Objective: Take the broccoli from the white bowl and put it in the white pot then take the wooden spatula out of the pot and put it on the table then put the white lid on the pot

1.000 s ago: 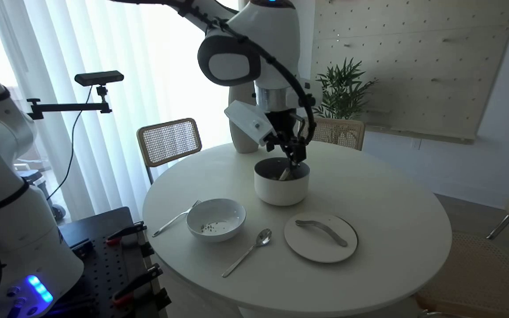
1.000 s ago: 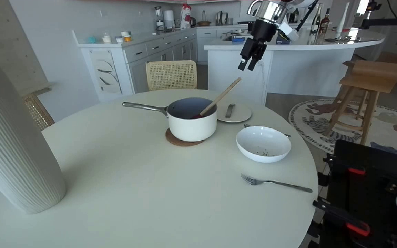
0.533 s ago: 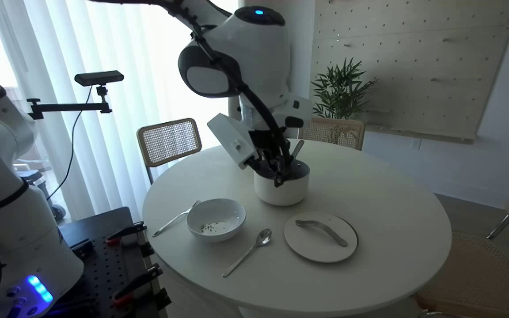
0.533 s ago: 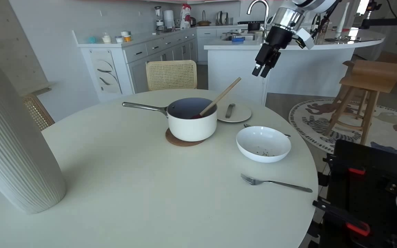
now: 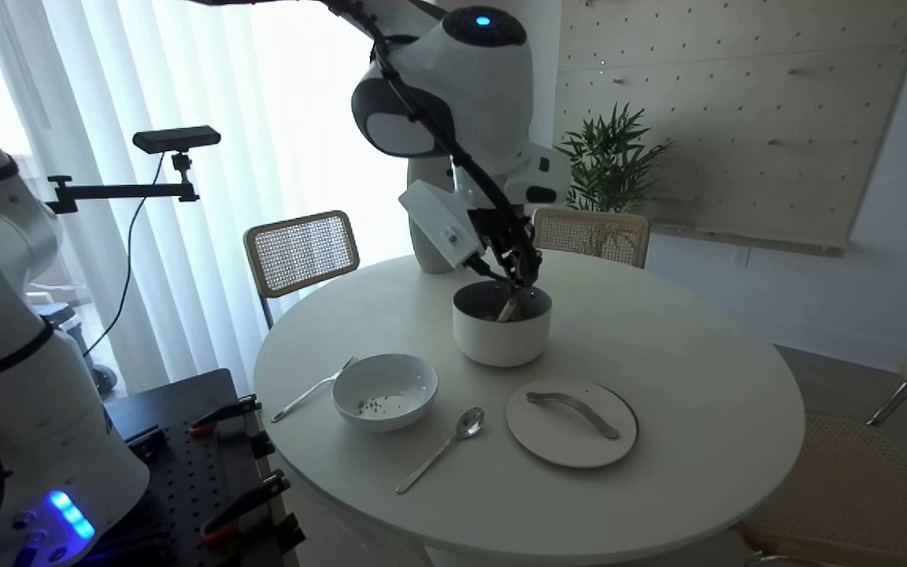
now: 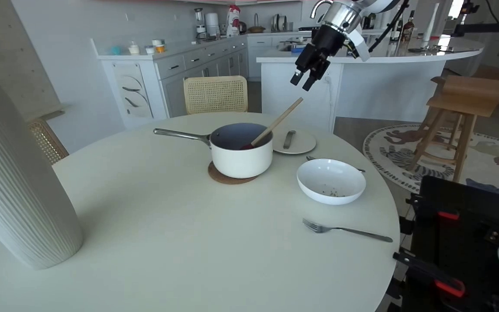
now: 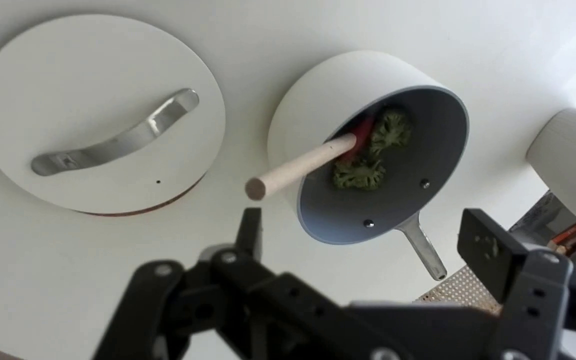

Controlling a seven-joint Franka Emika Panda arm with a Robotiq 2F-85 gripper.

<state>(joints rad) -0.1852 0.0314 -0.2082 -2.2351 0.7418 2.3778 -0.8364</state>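
The white pot (image 6: 241,162) stands on the table with its handle out to one side; it also shows in the wrist view (image 7: 300,115). The wooden spatula (image 6: 277,122) leans in the pot, its reddish end inside and its handle sticking up over the rim. Two pieces of broccoli (image 7: 392,131) lie in the pot around the spatula's end. My gripper (image 6: 301,83) is open and empty, above the handle's tip. In the wrist view the handle tip shows just beyond the left finger, outside the jaws (image 7: 363,220). The white lid (image 5: 556,445) lies flat on the table, handle up. The white bowl (image 5: 386,423) holds only crumbs.
A spoon (image 5: 465,427) lies between bowl and lid, and a fork (image 6: 347,232) lies beside the bowl. A brown mat (image 6: 223,177) is under the pot. A tall white vase (image 6: 24,182) stands on the table beyond the pot. Rattan chairs (image 5: 301,252) stand around the round table.
My open gripper swung away from above the spatula handle about half a second ago and has come back over it. Pot, spatula, lid and bowl have not moved.
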